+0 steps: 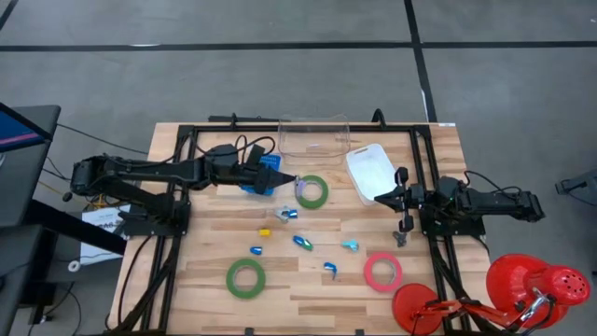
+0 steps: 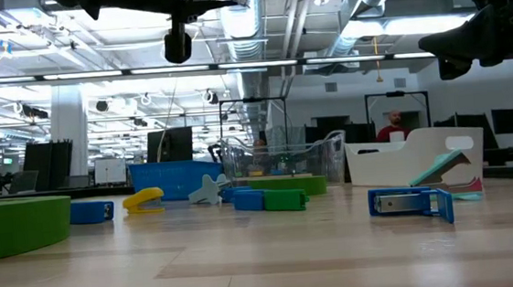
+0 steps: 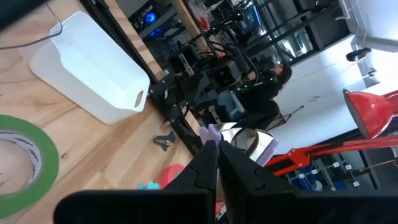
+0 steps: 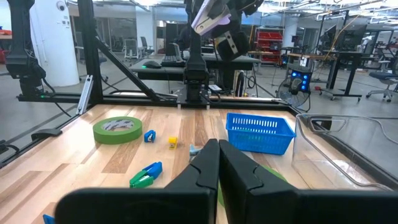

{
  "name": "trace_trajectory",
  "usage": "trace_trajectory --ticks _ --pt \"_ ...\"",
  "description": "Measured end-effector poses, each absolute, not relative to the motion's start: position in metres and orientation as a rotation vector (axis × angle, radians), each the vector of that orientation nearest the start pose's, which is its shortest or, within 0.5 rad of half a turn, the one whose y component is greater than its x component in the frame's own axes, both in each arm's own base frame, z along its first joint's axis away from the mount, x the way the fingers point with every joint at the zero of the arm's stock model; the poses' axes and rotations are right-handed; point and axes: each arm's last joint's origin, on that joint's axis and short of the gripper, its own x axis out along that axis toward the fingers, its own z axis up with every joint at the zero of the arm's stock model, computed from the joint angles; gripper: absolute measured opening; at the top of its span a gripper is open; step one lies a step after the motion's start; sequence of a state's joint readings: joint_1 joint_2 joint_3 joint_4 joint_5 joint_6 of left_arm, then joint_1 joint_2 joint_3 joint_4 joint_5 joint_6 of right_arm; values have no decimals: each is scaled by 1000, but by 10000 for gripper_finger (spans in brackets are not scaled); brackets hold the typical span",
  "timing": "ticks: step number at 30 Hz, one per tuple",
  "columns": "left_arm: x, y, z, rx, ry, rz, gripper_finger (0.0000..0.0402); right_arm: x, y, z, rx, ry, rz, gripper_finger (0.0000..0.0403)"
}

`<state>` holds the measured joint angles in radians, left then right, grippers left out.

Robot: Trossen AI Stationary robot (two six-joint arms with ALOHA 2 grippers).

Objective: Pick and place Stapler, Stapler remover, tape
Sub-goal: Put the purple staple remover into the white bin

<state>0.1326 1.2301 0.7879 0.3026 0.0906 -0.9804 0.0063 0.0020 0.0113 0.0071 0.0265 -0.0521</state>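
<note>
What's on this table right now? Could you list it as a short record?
Left gripper: shut, holding a small pale item, above the table by a green tape roll
Right gripper: shut, empty, beside the white bin
Tape: second green roll, pinkish-red roll
Containers: blue basket, clear bin
Loose items: small blue, teal and yellow pieces mid-table

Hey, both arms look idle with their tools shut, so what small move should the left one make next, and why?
Probably ease the left tool down toward the green tape roll just beside its tip. Both tools are shut, the left one holds a small pale item, and that roll is the nearest task item. The right tool waits near the white bin.
</note>
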Motion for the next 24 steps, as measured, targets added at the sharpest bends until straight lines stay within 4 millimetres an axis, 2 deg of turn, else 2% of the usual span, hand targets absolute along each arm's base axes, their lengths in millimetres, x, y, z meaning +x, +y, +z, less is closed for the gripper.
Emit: trace_trajectory --ticks 7,13,24 --pt "273 34 289 -1019 100 105 3 97 0 168 -42 -17 -20 1" --pt "273 34 289 -1024 99 105 3 97 0 168 245 -20 -17 1" --pt "273 34 292 -1042 79 120 3 97 0 176 419 -110 0 1"
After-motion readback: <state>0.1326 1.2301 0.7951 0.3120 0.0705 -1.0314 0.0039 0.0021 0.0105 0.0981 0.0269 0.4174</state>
